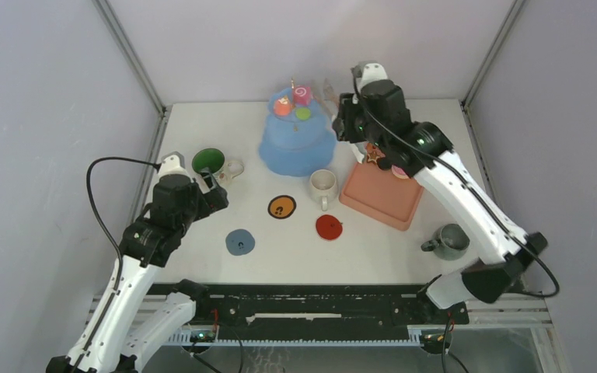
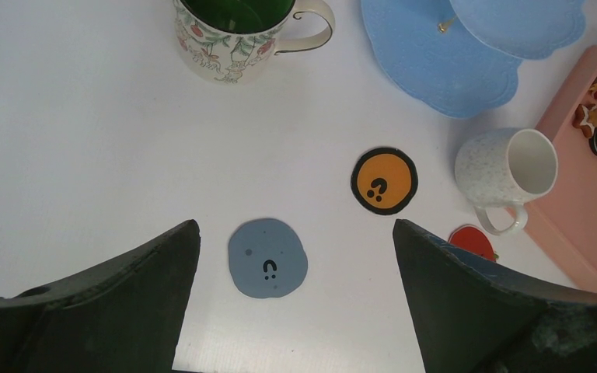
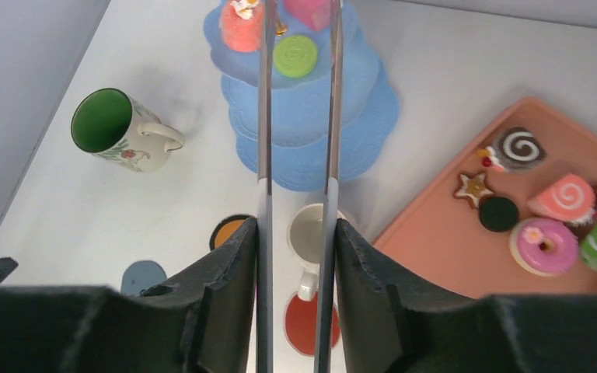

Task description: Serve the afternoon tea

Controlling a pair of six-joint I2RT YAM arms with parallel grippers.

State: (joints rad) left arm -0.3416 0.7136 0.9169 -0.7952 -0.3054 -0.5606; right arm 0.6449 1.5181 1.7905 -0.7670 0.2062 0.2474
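Closest in, the left tool (image 2: 295, 227) spreads its two black fingers wide with nothing between them, hanging over a round blue-grey coaster (image 2: 267, 257) on the white tabletop (image 2: 85, 155). Its arm is folded at the elbow, just beside a floral mug with a green inside (image 1: 210, 162). The right arm reaches long across the salmon-pink rectangular tray (image 1: 381, 203), and the right tool (image 3: 295, 225) is closed on a thin pair of tongs (image 3: 265, 116) whose blades run up to the top tier of the blue scalloped tiered stand (image 1: 297, 151) — whether their tips pinch anything I cannot tell. That tier carries a pink swirl roll (image 1: 301, 95), a red round pastry (image 1: 282, 107) and a green round pastry (image 1: 303, 114). The tray holds more — a brown star biscuit (image 3: 474, 186), a black round pastry (image 3: 498, 213), a pink ring pastry (image 3: 544, 245). A cream speckled mug (image 1: 323, 185) stands between stand and tray; a grey mug (image 1: 448, 242) stands near the tabletop's right side.
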